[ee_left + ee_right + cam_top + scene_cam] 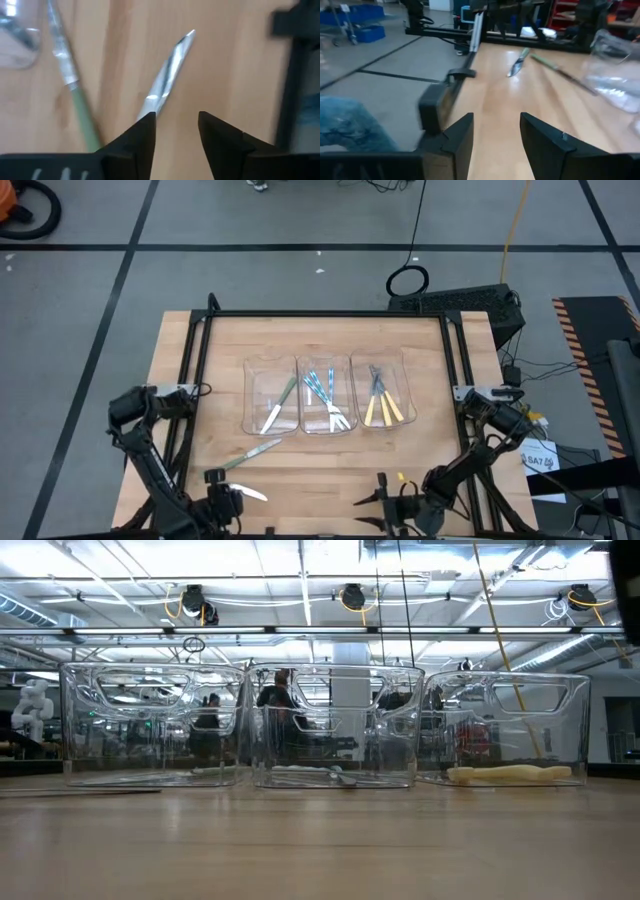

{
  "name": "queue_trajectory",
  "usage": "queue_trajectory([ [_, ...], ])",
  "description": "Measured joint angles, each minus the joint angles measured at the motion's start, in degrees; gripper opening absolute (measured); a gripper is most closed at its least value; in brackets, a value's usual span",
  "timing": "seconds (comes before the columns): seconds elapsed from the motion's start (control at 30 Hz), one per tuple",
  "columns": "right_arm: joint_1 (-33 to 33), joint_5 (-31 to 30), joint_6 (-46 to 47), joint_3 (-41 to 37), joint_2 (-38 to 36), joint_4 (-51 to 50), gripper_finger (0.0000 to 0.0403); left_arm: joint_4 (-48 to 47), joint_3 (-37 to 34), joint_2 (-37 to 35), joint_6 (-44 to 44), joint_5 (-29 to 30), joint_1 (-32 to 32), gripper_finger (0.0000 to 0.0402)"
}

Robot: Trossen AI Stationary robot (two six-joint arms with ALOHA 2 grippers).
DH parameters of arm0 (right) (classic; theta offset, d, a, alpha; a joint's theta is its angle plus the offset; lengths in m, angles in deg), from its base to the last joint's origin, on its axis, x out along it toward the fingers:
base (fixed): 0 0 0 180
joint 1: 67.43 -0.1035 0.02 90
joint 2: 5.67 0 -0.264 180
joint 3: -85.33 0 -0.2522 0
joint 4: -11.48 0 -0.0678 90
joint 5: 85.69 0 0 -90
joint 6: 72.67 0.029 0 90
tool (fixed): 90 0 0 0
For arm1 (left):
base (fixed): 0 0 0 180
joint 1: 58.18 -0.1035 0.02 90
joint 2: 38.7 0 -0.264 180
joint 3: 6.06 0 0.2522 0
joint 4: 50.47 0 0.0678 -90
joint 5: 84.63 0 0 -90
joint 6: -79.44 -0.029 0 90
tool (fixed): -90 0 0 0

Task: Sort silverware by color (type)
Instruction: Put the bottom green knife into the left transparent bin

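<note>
Three clear bins [325, 395] stand in a row mid-table. The left one holds a green-handled piece [283, 402], the middle one blue-handled pieces [322, 395] and the right one yellow-handled pieces [383, 408]. A green-handled knife [250, 452] lies flat on the wood near the left bin. A silvery blade [167, 75] lies on the table by the near edge; its handle end runs out of sight behind one finger [142, 135] of my left gripper [177, 120], which is open and points down. My right gripper [496, 125] is open near the near edge, roughly level, with nothing between its fingers. My left gripper stands over the silvery piece's hidden handle end, with the blade [155, 100] coming out from behind one fingertip and lying flat on the table. The finger is above the piece and does not touch it.
A black frame [320, 315] runs along the table's left, far and right sides. Bare wood lies between the bins and the near edge. A small yellow bit [401, 477] shows beside my right arm. People stand in the room beyond the table.
</note>
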Motion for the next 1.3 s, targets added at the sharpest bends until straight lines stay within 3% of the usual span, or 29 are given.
queue_trajectory([
  [0.23, 3.3, 0.1, -4.2, 0.0, 0.0, 0.1, 0.0155, -5.0, -0.1, 0.8, -1.7, -1.1, 2.3, 0.0165],
  [0.33, 3.9, 0.2, -4.2, 0.0, 0.0, 0.1, 0.0155, -3.7, -2.4, 0.8, -0.2, -0.7, 3.1, 0.0165],
  [0.47, 3.8, 0.3, -2.8, 0.0, 0.0, 0.1, 0.0155, 4.5, -6.7, 0.8, 1.3, -0.5, 5.4, 0.0160],
  [0.73, 3.4, 0.3, -1.7, 0.0, 0.0, -0.4, 0.0155, 2.0, -8.2, 0.8, 2.6, 0.3, 7.9, 0.0159],
  [1.3, 3.4, 0.3, -1.7, 0.0, 0.0, -1.7, 0.0155, 10.2, -14.1, 0.4, -9.1, -2.3, 2.1, 0.0158],
])
